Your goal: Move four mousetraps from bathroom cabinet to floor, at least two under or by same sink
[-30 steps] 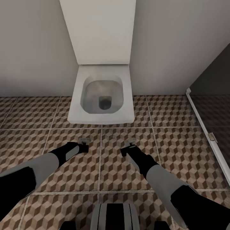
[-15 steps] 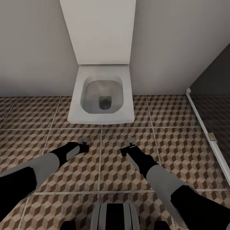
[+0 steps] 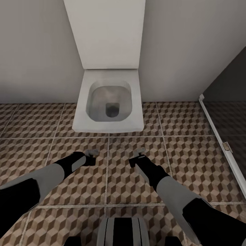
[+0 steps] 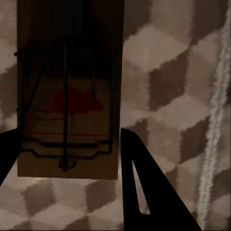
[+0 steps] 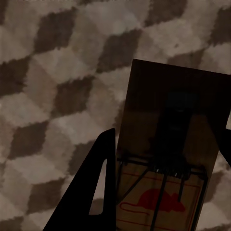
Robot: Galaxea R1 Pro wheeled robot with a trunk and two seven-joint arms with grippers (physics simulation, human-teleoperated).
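Note:
Each gripper holds one mousetrap low over the cube-patterned bathroom floor (image 3: 191, 126). In the left wrist view, a brown wooden mousetrap (image 4: 67, 96) with dark wire and a red mouse print sits between the fingers of my left gripper (image 4: 65, 139), which is shut on it. Another mousetrap (image 5: 168, 159) is held the same way by my right gripper (image 5: 171, 130). From the head view, my left gripper (image 3: 91, 154) and right gripper (image 3: 137, 155) hang side by side just in front of the toilet. The cabinet and the sink are out of view.
A white square toilet (image 3: 108, 102) with its lid up stands against the grey wall straight ahead. A dark glass partition with a white frame (image 3: 222, 136) runs along the right. Tiled floor lies open to the left and right of the arms.
My left gripper has crept slightly to the right with its mousetrap. The right arm and the camera have stayed still.

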